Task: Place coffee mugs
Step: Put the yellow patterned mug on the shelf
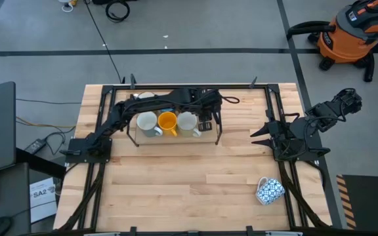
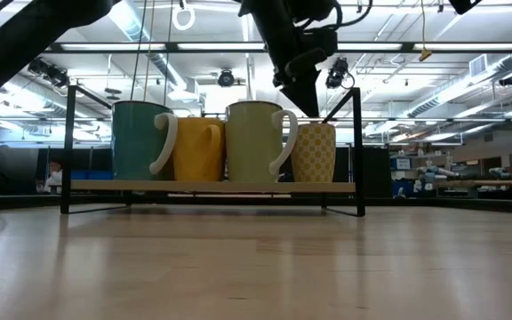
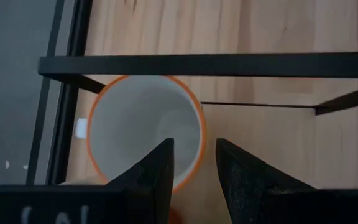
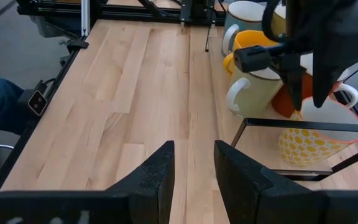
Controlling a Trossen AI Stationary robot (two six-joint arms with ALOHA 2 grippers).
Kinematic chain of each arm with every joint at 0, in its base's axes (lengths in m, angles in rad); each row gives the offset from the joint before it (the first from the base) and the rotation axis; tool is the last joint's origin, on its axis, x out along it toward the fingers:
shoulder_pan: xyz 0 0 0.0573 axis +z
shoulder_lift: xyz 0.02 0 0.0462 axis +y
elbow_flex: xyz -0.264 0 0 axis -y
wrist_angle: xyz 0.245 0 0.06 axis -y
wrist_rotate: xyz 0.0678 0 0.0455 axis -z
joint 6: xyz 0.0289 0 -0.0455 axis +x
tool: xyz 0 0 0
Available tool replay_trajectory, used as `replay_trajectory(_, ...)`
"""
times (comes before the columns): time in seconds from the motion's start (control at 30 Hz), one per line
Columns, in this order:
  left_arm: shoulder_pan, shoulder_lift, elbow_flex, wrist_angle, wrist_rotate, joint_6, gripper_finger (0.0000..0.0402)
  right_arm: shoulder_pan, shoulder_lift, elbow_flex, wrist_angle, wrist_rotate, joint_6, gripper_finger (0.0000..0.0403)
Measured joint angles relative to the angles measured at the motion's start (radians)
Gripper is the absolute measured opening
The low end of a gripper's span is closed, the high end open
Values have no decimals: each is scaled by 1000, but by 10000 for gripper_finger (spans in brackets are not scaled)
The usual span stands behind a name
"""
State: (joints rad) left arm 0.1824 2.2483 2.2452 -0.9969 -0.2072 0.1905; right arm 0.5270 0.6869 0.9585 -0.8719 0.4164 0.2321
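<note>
From above, the left gripper (image 1: 205, 118) reaches across the far half of the table (image 1: 176, 190) to the right end of a low black-framed rack (image 1: 131, 139), where a row of mugs stands: a grey-white mug (image 1: 147, 122), a yellow mug (image 1: 168, 122) and a cream mug (image 1: 188, 121), touching one another; the arm hides whatever sits below the gripper. The right gripper (image 1: 260, 133) waits at the table's right edge, well apart from the rack, and a blue-and-white patterned mug (image 1: 270, 190) lies on its side near the front right corner. At table height the rack shelf carries four mugs in a line: teal (image 2: 137, 140), yellow (image 2: 197, 149), pale green-cream (image 2: 254, 140) and a yellow-dotted mug (image 2: 314, 152), with the left gripper (image 2: 308, 93) hanging just above the dotted one's rim; whether it touches cannot be told here. The left wrist camera looks straight down into an orange-rimmed, white-lined mug (image 3: 143, 127) under a black rack bar (image 3: 216, 65); the two fingers (image 3: 160, 174) stand part open, one over the mug's rim and one outside it, straddling the wall without clearly clamping it. The right wrist camera shows its own fingers (image 4: 157, 180) parted with only bare table between them, holding nothing, and farther off the left arm over the dotted mug (image 4: 312, 140).
</note>
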Motion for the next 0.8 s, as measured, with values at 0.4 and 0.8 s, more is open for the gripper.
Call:
replay_trajectory(0.4, -6, 45, -1, 8, 3, 16, 125, 0, 0, 0, -6, 0, 0, 118)
replay_trajectory(0.8, 5, 50, -1, -7, 1, 16, 58, 0, 0, 0, -7, 0, 0, 118)
